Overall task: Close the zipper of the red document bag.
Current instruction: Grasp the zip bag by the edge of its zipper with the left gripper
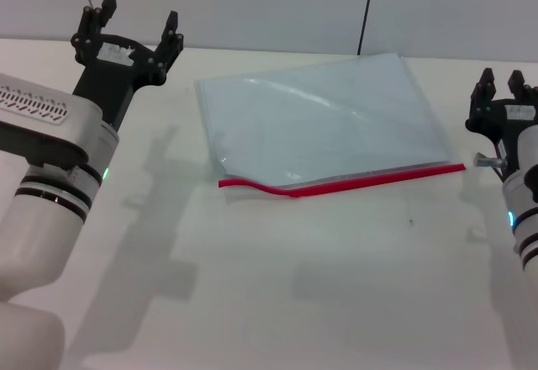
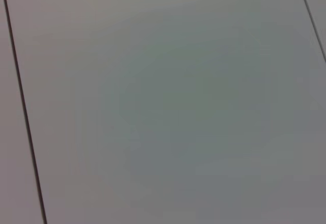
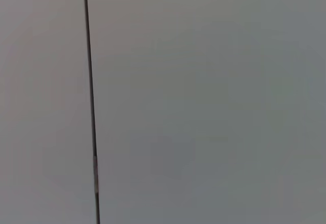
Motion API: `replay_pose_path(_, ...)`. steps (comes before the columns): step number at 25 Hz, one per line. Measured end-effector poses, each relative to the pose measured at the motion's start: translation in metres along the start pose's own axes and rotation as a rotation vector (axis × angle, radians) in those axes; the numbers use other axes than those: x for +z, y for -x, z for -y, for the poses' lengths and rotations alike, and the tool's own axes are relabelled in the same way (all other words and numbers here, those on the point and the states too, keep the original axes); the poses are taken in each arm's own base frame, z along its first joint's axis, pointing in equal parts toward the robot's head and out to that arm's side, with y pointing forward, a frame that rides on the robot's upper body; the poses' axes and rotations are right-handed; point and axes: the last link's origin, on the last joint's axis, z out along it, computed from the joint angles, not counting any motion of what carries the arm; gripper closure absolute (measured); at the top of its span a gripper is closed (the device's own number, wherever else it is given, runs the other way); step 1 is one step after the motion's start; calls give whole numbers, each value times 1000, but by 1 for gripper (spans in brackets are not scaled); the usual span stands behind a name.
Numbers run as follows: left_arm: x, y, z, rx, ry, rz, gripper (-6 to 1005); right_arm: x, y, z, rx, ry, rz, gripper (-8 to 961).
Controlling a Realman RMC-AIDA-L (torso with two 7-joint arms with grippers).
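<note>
The red document bag [image 1: 324,118], a flat translucent pale-blue pouch, lies in the middle of the white table in the head view. Its zipper [image 1: 353,183], a thin red strip, runs along the pouch's near edge and bulges apart toward its left end. My left gripper [image 1: 136,23] hangs open above the table's far left, well clear of the pouch. My right gripper [image 1: 501,81] is at the right edge, just right of the zipper's right end, its fingers slightly apart and holding nothing. Both wrist views show only blank grey wall panels.
The white table [image 1: 277,277] stretches in front of the pouch. A grey wall [image 1: 269,0] with thin dark seams stands behind the table's far edge.
</note>
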Motion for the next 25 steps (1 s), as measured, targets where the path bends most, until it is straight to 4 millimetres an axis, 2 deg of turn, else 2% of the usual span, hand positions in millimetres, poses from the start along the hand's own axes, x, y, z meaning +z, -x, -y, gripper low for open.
replay_pose_path(21,7,1,-1,-2,1,9,173,1,1,2,-7,-7,12,617)
replay_pose_path(25,9,0,-6,-6,23,22,173,2,1,2,-8,-8,8,618)
